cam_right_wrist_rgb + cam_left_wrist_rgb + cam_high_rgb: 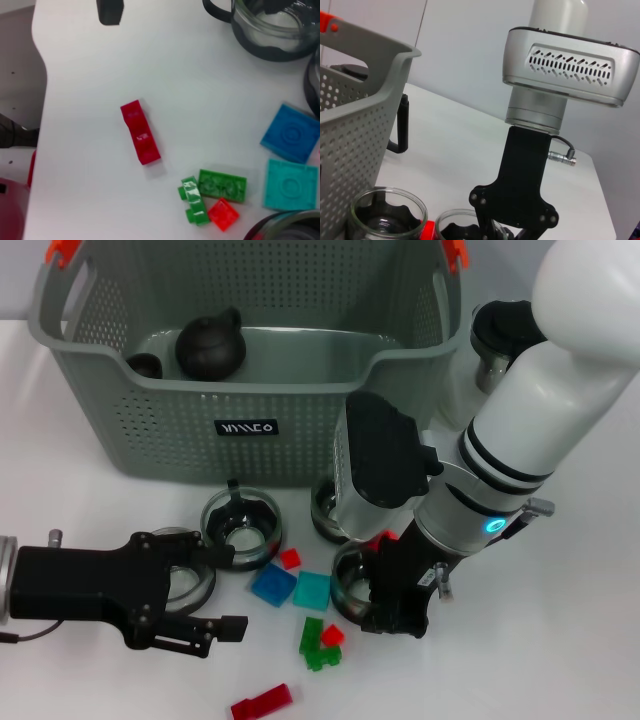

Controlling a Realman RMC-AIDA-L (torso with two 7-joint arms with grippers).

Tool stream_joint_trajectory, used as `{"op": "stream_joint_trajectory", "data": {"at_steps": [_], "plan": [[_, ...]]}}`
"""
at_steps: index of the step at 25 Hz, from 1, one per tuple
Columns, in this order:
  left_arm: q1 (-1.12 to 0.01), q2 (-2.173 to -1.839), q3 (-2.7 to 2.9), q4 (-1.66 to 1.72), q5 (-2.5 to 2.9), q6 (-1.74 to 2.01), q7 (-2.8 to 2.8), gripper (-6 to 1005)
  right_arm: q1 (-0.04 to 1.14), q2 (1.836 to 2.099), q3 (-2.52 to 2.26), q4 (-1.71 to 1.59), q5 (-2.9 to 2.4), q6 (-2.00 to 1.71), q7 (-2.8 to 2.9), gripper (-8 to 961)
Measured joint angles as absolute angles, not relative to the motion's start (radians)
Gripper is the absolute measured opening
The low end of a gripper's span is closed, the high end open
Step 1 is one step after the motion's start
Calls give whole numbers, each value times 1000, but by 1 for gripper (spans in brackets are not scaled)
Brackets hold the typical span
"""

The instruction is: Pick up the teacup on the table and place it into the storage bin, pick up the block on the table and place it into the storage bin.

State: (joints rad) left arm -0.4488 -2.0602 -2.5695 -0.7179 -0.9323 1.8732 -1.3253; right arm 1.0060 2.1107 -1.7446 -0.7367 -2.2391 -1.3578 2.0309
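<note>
The white worktop [590, 640] carries everything, and the biggest thing on it is the storage bin [200, 430], grey and perforated, at the far side ahead of me. A dark round teapot [210, 343] lies inside it, with a smaller dark piece beside it that I cannot make out clearly.

My right arm reaches down just in front of the bin, and my right hand [392, 612] sits at a glass teacup [352, 590] near the bin's right end. Its fingers appear to straddle the cup's rim, but I cannot tell whether they are clenched on it.

My left hand [200, 595] is held well above the worktop's near-left side, its fingers spread and grasping nothing, over another glass teacup [185, 580]. A third glass teacup [242, 528] stands just beyond it, close to the bin's front wall.

Between my two hands lie the loose blocks: a blue block [273, 585] touching a teal block [311, 591], a green block [318, 645] with a small red piece against it, and, nearest me, a long red block [262, 703] well apart from the others.
</note>
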Motion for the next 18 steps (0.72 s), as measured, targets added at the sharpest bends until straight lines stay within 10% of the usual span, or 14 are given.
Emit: {"op": "stream_joint_trajectory", "data": {"at_steps": [18], "plan": [[-437, -2053, -2570, -718, -936, 1941, -1328, 907, 879, 2097, -1344, -1314, -2203, -1777, 2146, 63]]}}
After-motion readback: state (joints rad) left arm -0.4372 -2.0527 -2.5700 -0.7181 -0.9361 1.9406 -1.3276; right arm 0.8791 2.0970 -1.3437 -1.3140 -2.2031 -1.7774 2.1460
